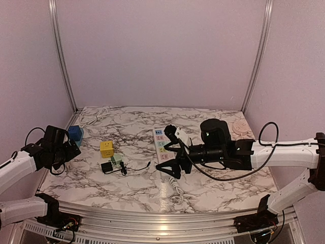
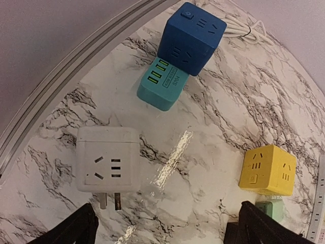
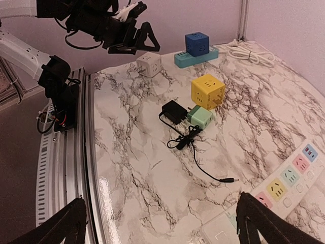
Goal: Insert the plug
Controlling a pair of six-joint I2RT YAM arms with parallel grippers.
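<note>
plug [image 2: 107,158] lies free; left fingers [image 2: 71,229], right fingers [image 3: 264,221], partly cropped, gape empty.

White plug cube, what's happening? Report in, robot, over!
Left gripper open, empty, hovering by white plug cube, prongs showing. Right gripper open, empty, over power strip. Cube not plugged in. Nothing touching it.
</note>
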